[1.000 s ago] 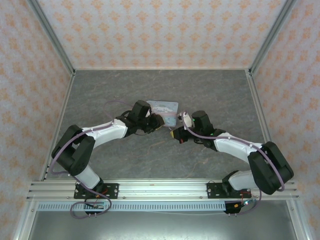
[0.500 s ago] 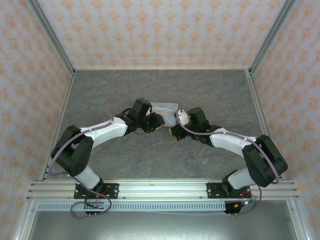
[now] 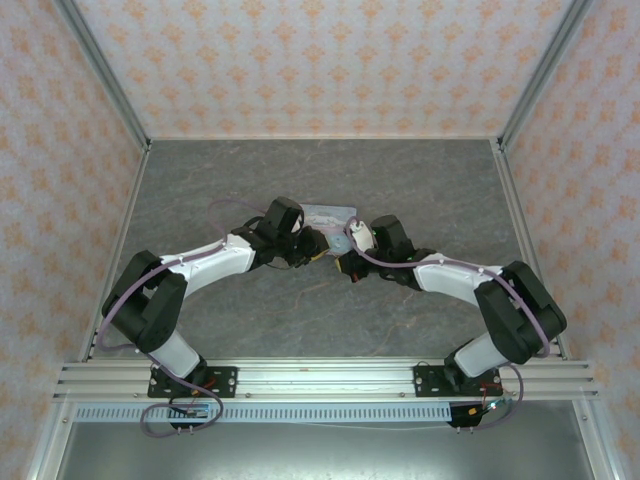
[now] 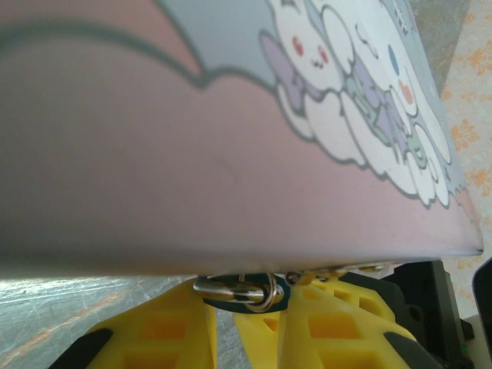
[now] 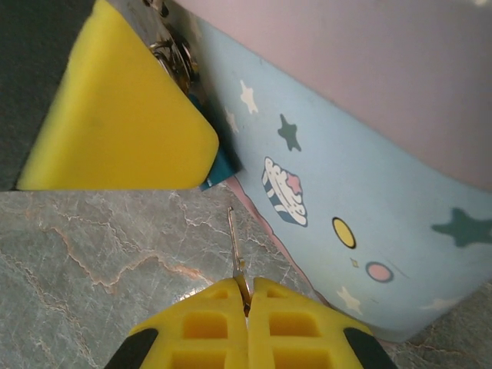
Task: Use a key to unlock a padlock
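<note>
The dark teal padlock [image 4: 231, 302] hangs under the front edge of the cartoon-printed tin [image 4: 231, 138], its silvery shackle on the tin's hasp. My left gripper [image 4: 246, 311] is shut on the padlock, one yellow finger on each side. In the right wrist view, my right gripper [image 5: 247, 290] is shut on the thin silvery key [image 5: 235, 242]. The key's blade points up toward the padlock's teal corner [image 5: 221, 167], a short gap away. That corner peeks out from behind the left gripper's yellow finger [image 5: 115, 115]. From above, the left gripper [image 3: 316, 244] and the right gripper [image 3: 347, 264] meet at the tin [image 3: 330, 214].
The tin's pale blue side wall [image 5: 361, 177] stands close on the right of the key. Grey marbled table top [image 3: 300, 320] lies all round. Patterned walls close in the cell [image 3: 320, 60], and a metal rail [image 3: 320, 378] runs along the near edge.
My right arm has swung left and forward, bringing the key closer to the tin and the left gripper. The left gripper has held still on the padlock.
</note>
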Action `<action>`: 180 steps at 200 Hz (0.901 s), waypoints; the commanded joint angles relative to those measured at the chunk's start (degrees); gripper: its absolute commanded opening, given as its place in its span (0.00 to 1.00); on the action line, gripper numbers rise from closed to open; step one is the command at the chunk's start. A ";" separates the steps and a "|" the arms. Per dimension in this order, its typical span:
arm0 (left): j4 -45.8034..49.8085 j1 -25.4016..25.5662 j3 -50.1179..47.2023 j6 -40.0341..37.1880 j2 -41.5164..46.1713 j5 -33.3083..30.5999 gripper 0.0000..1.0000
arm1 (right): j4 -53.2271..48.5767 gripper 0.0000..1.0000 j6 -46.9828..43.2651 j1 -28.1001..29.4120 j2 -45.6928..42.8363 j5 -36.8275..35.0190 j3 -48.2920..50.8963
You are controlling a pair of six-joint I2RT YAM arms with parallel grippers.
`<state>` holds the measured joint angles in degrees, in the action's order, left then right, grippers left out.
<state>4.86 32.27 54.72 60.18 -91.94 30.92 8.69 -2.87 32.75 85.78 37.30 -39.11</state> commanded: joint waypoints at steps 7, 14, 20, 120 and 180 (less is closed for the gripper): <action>0.06 0.51 2.19 0.46 2.12 0.38 0.21 | 1.99 0.00 -0.47 0.49 0.45 0.20 -1.15; 0.07 0.51 2.24 0.46 2.12 0.29 0.21 | 2.08 0.00 -0.55 0.56 0.47 0.58 -1.15; 0.12 0.56 2.24 0.45 2.12 0.33 0.21 | 2.19 0.00 -0.61 0.56 0.48 0.96 -1.22; 0.65 0.70 2.31 0.29 2.19 0.26 0.21 | 2.61 0.00 -0.73 0.91 0.69 1.86 -2.40; 1.34 0.69 2.42 0.04 2.47 0.46 0.21 | 2.74 0.00 -1.21 0.91 1.08 0.95 -3.42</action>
<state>5.87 32.34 55.37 60.18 -91.85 30.87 9.47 -2.90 33.34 86.70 38.15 -40.40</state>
